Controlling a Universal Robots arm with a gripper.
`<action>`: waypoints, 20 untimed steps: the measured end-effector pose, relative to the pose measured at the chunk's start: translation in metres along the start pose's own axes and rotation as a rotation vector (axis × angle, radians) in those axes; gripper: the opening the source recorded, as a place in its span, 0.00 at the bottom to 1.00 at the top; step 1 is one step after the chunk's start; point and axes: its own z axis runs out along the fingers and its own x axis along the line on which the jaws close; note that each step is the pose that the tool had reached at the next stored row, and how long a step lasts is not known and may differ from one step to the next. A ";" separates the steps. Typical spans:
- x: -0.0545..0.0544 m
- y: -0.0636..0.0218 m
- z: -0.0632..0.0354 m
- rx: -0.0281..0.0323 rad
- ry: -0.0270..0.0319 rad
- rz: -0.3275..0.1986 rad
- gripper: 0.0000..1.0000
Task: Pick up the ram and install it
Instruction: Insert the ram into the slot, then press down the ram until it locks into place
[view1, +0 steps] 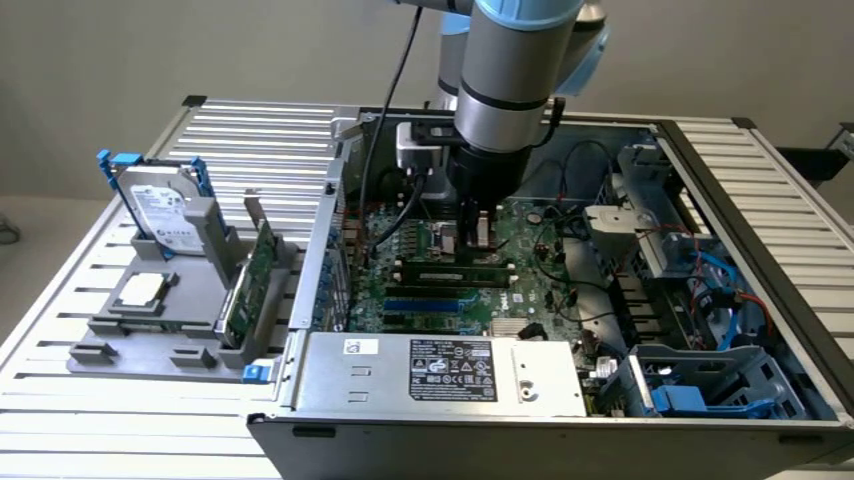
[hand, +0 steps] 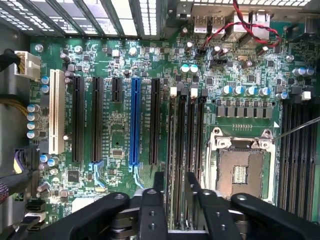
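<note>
The ram (view1: 455, 270) is a long narrow dark-green stick standing edge-up in a memory slot on the motherboard (view1: 534, 290), inside the open computer case. From the wrist camera I see it edge-on as a thin strip (hand: 186, 190) in the row of black memory slots (hand: 186, 130). My gripper (view1: 474, 238) hangs straight down just above the stick. In the wrist view my gripper (hand: 180, 202) is open, its black fingers (hand: 152, 210) standing on either side of the strip with gaps between pads and board.
A hard drive (view1: 167, 215), a small square chip (view1: 142, 290) and a green expansion card (view1: 254, 280) sit in a grey fixture at the exterior view's left. The power supply (view1: 441, 365) fills the left and middle of the case front. The processor socket (hand: 240, 167) lies beside the memory slots.
</note>
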 end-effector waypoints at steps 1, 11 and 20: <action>0.000 0.0000 0.0000 0.0000 0.0001 0.000 0.25; 0.000 0.0000 -0.0001 -0.0002 0.0003 0.000 0.11; 0.000 0.0000 -0.0002 -0.0012 0.0004 0.000 0.11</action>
